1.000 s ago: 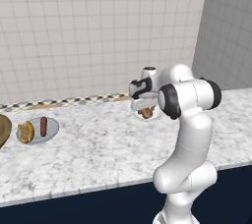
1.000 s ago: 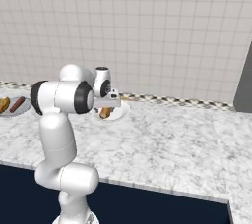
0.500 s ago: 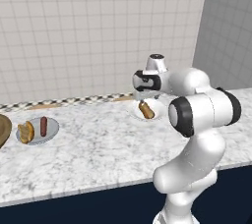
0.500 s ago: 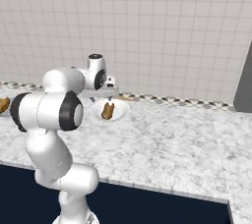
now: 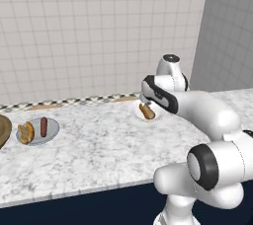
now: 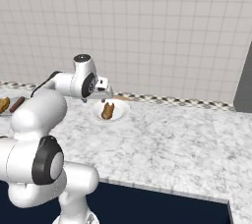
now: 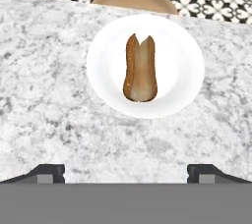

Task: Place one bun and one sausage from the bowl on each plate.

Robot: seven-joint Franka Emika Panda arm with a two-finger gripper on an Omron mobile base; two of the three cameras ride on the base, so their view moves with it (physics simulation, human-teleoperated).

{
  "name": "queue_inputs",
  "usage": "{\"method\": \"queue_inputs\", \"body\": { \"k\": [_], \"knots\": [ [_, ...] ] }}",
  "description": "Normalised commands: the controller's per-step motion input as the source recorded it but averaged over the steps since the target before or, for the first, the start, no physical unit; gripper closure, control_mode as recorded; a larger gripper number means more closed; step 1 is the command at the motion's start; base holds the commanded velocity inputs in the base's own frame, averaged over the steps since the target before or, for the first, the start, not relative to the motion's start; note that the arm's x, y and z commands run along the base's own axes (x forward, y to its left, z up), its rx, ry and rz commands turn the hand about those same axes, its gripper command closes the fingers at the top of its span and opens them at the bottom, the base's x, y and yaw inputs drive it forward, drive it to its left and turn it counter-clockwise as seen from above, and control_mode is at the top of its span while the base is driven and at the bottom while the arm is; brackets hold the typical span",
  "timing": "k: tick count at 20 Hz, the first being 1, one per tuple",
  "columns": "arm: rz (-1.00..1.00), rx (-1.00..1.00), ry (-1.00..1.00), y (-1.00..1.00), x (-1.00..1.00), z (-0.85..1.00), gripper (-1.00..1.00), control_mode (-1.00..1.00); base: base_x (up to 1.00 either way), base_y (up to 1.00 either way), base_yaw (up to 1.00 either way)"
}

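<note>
A bun was seen lying alone on the white plate, and the pincer was held spread and empty above it.

Smooth matt white plate, golden crusty bun, speckled grey marble-look counter, glossy tiled wall

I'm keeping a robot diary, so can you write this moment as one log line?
gripper: open, empty, above white plate | bun: on white plate | grey plate: bun, sausage | white plate lacks sausage
</note>
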Motion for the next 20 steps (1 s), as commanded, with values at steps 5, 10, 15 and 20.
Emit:
{"method": "queue_inputs", "body": {
  "k": [5,10,15,20],
  "knots": [
    [-0.06,0.03,-0.01,0.06,-0.18,0.21,-1.00,1.00,-0.07,0.22,-0.07],
    [0.00,0.00,0.00,0.00,0.00,0.00,-1.00,1.00,-0.28,0.94,-0.11],
    [0.00,0.00,0.00,0.00,0.00,0.00,-1.00,1.00,-0.73,1.00,-0.04],
    [0.00,0.00,0.00,0.00,0.00,0.00,-1.00,1.00,-0.61,1.00,0.01]
  ]
}}
